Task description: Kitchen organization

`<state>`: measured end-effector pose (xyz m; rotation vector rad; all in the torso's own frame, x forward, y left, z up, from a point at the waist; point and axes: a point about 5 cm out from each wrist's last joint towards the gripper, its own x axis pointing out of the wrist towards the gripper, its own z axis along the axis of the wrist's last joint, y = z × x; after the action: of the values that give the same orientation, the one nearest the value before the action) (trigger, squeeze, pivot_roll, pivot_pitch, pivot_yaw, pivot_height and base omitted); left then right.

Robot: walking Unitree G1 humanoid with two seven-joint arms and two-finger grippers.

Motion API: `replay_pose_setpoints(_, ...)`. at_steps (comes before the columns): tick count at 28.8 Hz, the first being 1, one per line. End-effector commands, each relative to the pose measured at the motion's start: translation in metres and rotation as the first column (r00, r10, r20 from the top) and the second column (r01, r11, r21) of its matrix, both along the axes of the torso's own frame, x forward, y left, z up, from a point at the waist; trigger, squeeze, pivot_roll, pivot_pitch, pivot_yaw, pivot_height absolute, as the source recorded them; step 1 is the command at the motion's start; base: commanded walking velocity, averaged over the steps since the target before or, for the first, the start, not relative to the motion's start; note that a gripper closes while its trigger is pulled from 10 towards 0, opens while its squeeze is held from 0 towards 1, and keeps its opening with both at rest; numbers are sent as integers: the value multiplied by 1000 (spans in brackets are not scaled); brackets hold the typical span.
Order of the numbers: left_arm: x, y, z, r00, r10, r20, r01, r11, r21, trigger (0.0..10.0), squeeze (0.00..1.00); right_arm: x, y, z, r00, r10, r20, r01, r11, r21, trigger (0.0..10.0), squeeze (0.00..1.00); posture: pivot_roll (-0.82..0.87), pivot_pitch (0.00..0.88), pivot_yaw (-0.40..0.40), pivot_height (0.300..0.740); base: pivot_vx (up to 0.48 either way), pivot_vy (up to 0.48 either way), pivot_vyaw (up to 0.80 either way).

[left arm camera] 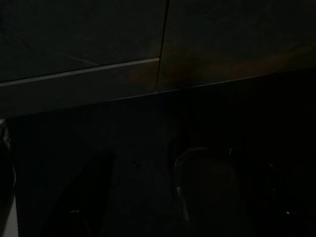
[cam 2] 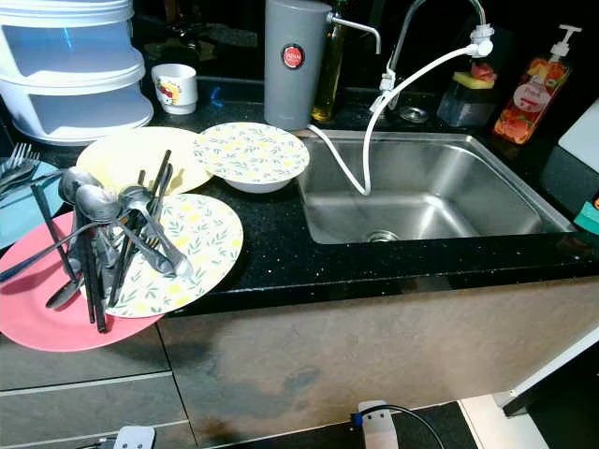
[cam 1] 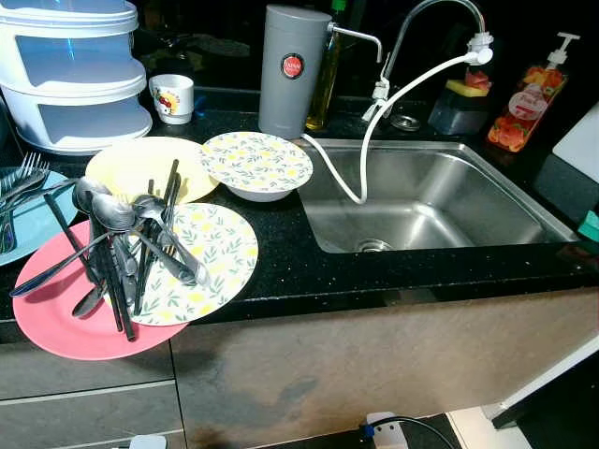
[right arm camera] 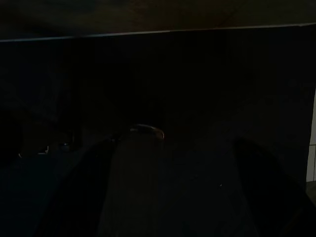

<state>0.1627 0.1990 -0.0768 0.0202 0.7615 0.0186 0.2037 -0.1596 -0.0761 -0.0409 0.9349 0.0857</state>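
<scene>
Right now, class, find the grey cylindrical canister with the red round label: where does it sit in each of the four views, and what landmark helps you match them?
Left eye view: grey canister stands at top centre, behind the floral bowl.
Right eye view: the same, top centre, slightly further left.
Left wrist view: too dark to make it out.
Right wrist view: too dark as well.
Shared landmark: the steel sink just to its right.

- A home kitchen: a black speckled countertop [cam 1: 309,271] holds a stainless steel sink [cam 1: 440,196] on the right, with a curved tap [cam 1: 440,14] and a white hose [cam 1: 374,122] hanging into the basin.
- On the left lie stacked plates [cam 1: 225,248] and a patterned bowl [cam 1: 257,164], with a heap of spoons and cutlery [cam 1: 122,238] on top.
- Along the far edge stand a soap pump bottle [cam 1: 529,98], a sponge holder [cam 1: 459,103], a mug [cam 1: 173,96] and a grey canister [cam 1: 292,70].
- Cabinet drawers [cam 1: 84,393] sit below.
</scene>
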Motion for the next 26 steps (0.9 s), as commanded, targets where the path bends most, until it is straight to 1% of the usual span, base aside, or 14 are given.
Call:
replay_pose_setpoints(1, -5, -7, -3, 1000, -19, -12, 19, 1000, -9, 10000, 0, -6, -6, -3, 1000, -1, -23, 1, 1000, -13, 10000, 0, 80, 94, -104, 740, 0, 0, 0)
replay_pose_setpoints(13, -5, -6, -2, 1000, -25, -8, 25, 1000, -12, 10000, 0, -9, -7, -4, 1000, 0, -26, -1, 1000, -16, 10000, 0, 74, 109, -99, 740, 0, 0, 0)
replay_pose_setpoints(19, -6, -5, -1, 1000, -30, -8, 30, 999, -12, 10000, 0, -13, -7, -6, 999, 1, -33, -1, 1000, -15, 10000, 0, 76, 135, -97, 740, 0, 0, 0)
replay_pose_setpoints(26, -9, -4, -2, 999, -31, -11, 31, 999, -12, 10000, 0, -16, -5, -8, 999, 4, -43, -5, 1000, -13, 10000, 0, 75, 142, -96, 740, 0, 0, 0)
